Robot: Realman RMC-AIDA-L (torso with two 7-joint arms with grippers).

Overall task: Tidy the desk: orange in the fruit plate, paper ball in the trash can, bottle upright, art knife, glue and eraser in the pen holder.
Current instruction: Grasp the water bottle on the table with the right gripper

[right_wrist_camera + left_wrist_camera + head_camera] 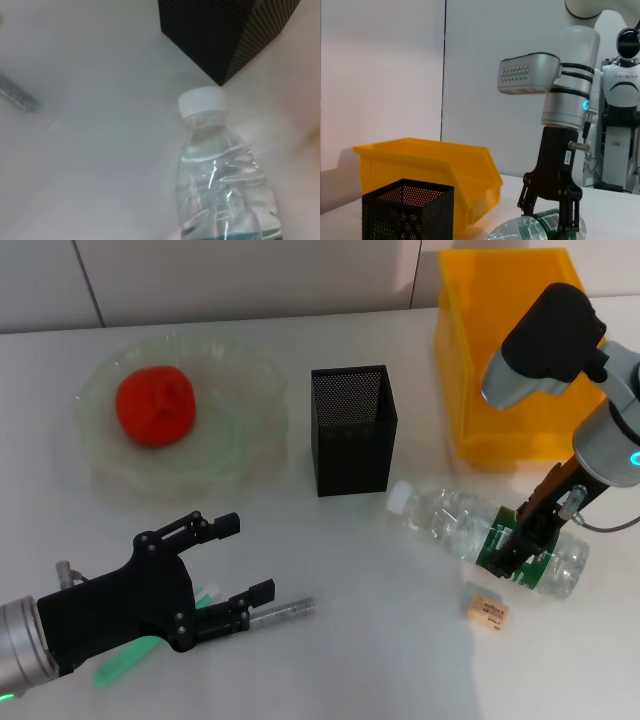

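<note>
The pale, smooth worktop (380, 640) is being taken up at its far right by the trash can (505, 350), a rectangular bin of translucent yellow-orange plastic. At far left, the fruit plate (245, 425), a shallow pale green glass dish with a wavy rim, is carrying the bumpy red-orange orange (155, 405). Between plate and bin, the pen holder (352, 430), a square cup of black perforated mesh, is standing upright. The clear, ribbed plastic bottle (450, 520) is lying on its side in front of the bin, its white cap being pointed toward the pen holder and its long axis running rightward and nearer; its green label cannot be read. The right pincer (515, 550) is being held down over the labelled middle, fingers spread to either side of it. The left pincer (245, 560), spread, is being held low at near left over the grey metallic art knife (285, 612) and the bright green glue (125, 660), both sticks lying roughly left to right. The small beige eraser (487, 608), faintly printed, is lying just in front of the bottle.
</note>
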